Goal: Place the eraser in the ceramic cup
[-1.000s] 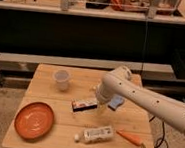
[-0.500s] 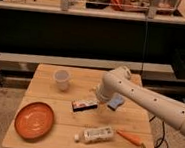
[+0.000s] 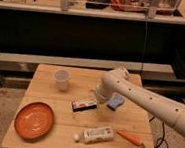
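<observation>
Hand [image 3: 101,96] low over tabletop [image 3: 50,76], just right of eraser [image 3: 84,104], barely shifted in last second; open or closed, cannot tell. Eraser unmoved, flat, not lifted. Behind-left of eraser, well apart: cup [image 3: 61,79]. Grasp still pending.

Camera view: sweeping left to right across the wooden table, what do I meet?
Round orange plate, small white ceramic cup, dark-sided rectangular eraser, gripper at the arm's tip just right of it, blue squarish pad, orange carrot-like piece. White tube spans several, so omitted.
</observation>
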You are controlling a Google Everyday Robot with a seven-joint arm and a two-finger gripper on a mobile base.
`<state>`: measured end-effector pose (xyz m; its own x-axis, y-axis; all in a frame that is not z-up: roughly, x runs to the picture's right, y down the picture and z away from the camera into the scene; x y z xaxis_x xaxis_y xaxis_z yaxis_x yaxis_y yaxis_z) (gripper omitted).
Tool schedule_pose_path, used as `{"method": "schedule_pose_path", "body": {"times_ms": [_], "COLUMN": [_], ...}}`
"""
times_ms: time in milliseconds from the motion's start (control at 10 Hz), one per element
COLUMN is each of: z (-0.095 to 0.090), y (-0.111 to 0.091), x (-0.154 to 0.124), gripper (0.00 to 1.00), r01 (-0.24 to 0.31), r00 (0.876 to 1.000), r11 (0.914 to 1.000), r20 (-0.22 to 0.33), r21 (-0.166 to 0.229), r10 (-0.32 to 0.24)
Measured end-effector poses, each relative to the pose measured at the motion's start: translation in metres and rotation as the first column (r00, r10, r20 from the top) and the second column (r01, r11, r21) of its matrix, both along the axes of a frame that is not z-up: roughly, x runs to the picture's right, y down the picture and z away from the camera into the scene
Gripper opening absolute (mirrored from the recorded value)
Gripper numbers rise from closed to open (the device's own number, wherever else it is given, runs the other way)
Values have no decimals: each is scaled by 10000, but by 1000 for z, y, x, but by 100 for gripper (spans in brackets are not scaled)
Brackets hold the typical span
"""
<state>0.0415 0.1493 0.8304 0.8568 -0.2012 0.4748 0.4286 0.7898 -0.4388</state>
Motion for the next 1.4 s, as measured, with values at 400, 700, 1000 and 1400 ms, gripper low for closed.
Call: {"method": "schedule_pose_path", "body": {"times_ms": [400, 700, 1000, 1400], "z": [16, 27, 34, 39], "y": [3, 7, 11, 14], "x": [-1, 1, -5, -8], "gripper": [80, 80, 80, 80], "r01": [160, 195, 285, 477], "r00": [9998, 9997, 9993, 9981], "r11": [9998, 9997, 9995, 9988], "r20": [95, 140, 245, 403], "r21": [-136, -125, -114, -125], "r10": [-159, -193, -283, -471]}}
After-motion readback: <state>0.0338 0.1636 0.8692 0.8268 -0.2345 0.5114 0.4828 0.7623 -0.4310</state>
